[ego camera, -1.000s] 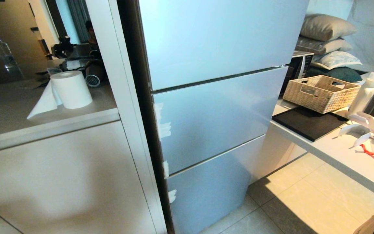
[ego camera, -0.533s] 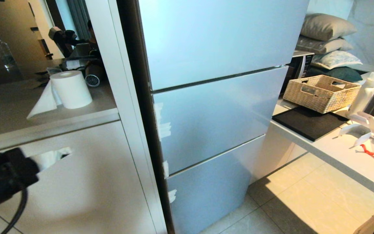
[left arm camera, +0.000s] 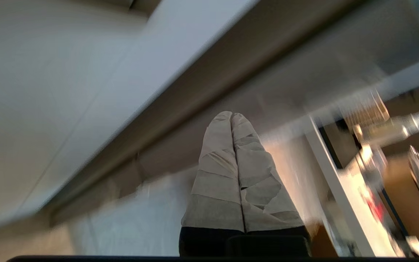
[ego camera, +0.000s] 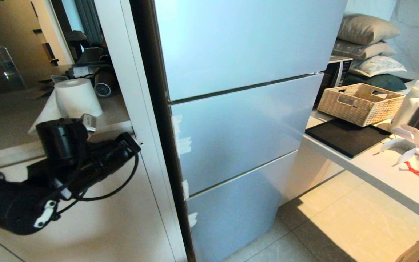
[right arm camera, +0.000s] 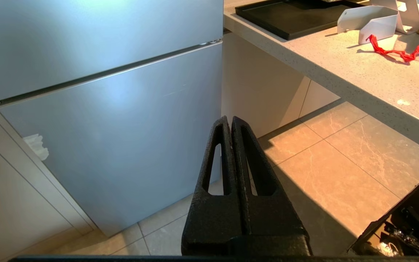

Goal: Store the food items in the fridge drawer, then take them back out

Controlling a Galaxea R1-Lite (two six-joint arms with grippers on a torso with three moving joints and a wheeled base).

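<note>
At about counter height, right gripper [right arm camera: 230,118]: black fingers pressed together on nothing, held before the fridge's lower door [right arm camera: 122,127].
Left gripper [left arm camera: 231,113]: fingers [left arm camera: 216,174] wrapped in pale tape, clenched and empty. The left arm [ego camera: 67,163] is held up beside the white cabinet panel [ego camera: 136,109], just left of the fridge.
Fridge [ego camera: 238,123]: three flat, pale blue, glossy doors, all shut, with no handle showing. Scraps of white tape [ego camera: 184,143] sit along their left edge.
Fridge drawer: not in view; likely behind one of the shut doors, though which one cannot be told.
Food items: none visible in any view, so their look cannot be given.
Handling, as a judgement: the door is stiff and slick, so flat pressure would slip. A fingertip hooked at a door's edge or seam looks the surest hold. Small food would want a light, centred pinch.
Counter [ego camera: 384,171]: to the right, carrying a black tray [ego camera: 344,138] and a woven basket [ego camera: 358,103].
</note>
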